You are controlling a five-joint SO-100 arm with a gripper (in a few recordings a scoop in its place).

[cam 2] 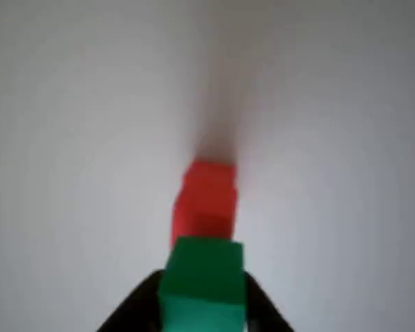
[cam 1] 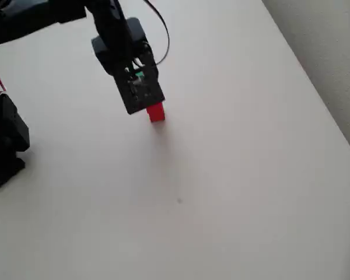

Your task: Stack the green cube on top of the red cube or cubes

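so the claw [cam 2: 202, 315] is clamped on the green cube [cam 2: 203, 280], and the red cubes [cam 2: 206, 200] sit just ahead of and below it

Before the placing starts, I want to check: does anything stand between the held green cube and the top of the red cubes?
Nothing visible does. In the wrist view the gripper holds the green cube just before the red cubes, with only bare table around.

no readable text, labels or numbers anywhere
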